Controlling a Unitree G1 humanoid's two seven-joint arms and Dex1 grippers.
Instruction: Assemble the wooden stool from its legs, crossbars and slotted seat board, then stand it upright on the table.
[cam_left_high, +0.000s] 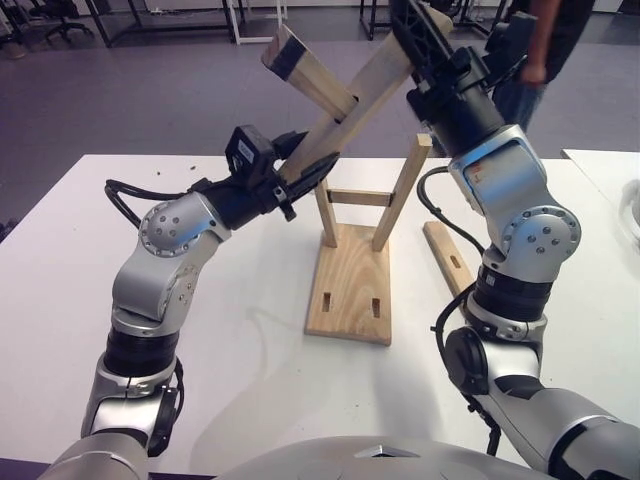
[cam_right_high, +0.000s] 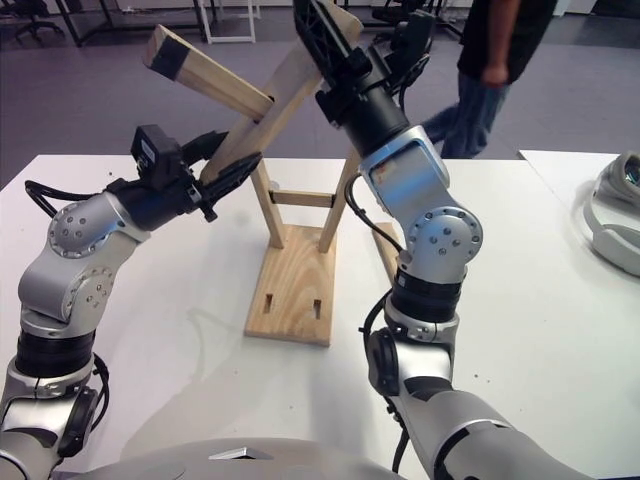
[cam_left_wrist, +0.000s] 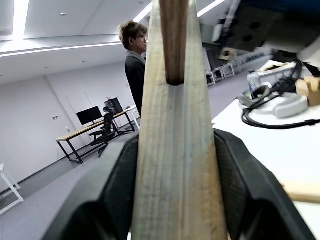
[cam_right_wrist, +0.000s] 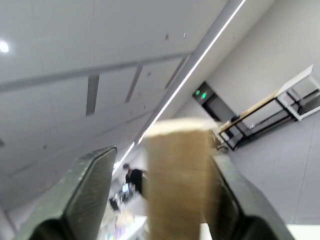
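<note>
Seat board (cam_left_high: 348, 290) lies flat on the table (cam_left_high: 80, 230). Two legs (cam_left_high: 400, 195) and a crossbar (cam_left_high: 358, 197) are slotted in at its far end. A second leg (cam_left_high: 360, 95), with a piece joined crosswise, is tilted in the air above. The left gripper (cam_left_high: 303, 172) has its fingers clenched on the leg's lower end, and the right gripper (cam_left_high: 420, 40) grasps the top. Step in hand looks like fitting this leg. Next, the leg ends need aligning over the free slots (cam_left_high: 377, 307).

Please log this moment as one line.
left gripper: shut on leg assembly | right gripper: shut on it, raised | seat board: flat on table, two legs slotted in | loose bar: beside board
</note>
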